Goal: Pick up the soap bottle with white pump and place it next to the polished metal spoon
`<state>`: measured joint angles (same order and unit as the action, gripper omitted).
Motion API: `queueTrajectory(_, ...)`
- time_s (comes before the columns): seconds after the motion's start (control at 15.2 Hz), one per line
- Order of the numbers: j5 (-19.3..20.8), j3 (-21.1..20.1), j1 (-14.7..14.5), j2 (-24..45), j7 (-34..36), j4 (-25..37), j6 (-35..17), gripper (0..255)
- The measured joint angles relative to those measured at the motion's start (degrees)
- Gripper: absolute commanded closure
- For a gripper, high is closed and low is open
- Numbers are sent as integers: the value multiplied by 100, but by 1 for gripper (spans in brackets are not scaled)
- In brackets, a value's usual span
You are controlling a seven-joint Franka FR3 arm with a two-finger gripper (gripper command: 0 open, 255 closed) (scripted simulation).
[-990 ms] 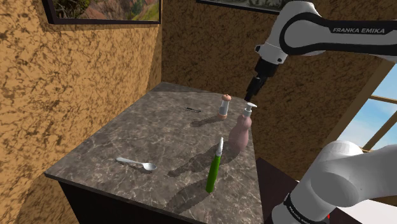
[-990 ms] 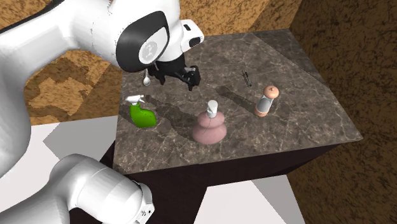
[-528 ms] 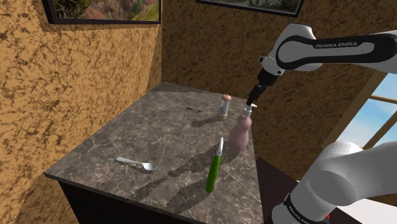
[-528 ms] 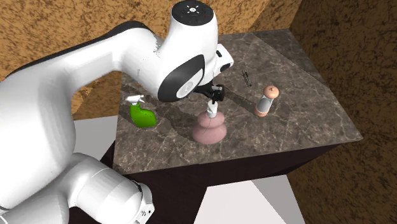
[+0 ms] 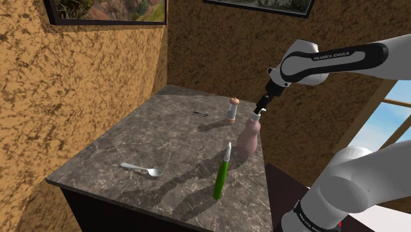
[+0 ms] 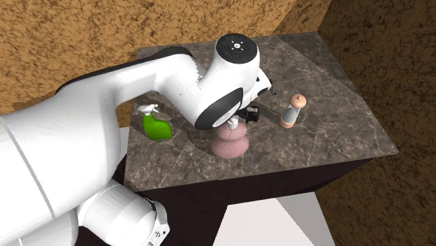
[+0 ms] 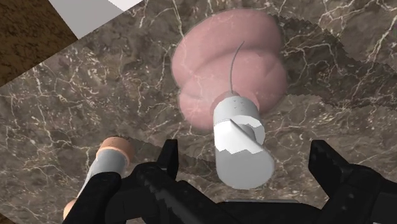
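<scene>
Soap bottle [image 5: 248, 140], pink and bulbous with white pump [image 7: 238, 137], stands upright on the dark marbled tabletop [image 5: 132, 138] by its edge at the shoulder view's right, well apart from the shiny metal spoon [image 5: 141, 170]. A thin tube shows through its cloudy body; fill level unreadable. Black gripper [image 7: 243, 153] wide open, fingers either side of the pump, gripping nothing; in the second exterior view the white arm [image 6: 140, 105] covers the bottle's top.

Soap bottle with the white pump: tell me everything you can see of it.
The soap bottle has a pink, bulbous two-lobed body and a white pump, a thin tube showing through. It stands upright on the dark marbled table, near one edge. The open gripper straddles the pump without touching it; only the table touches it.
</scene>
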<state>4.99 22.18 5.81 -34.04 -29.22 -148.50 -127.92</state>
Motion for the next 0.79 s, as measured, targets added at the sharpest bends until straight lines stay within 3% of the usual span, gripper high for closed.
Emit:
queueTrajectory(0.2, -26, 46, -41, 162, -22, -121, -283, 0)
queueTrajectory(0.59, -30, 58, -48, 193, -30, -150, -346, 0)
queueTrajectory(0.66, -30, 58, -48, 193, -30, -150, -346, 255)
queueTrajectory(0.79, -30, 58, -48, 193, -30, -149, -346, 255)
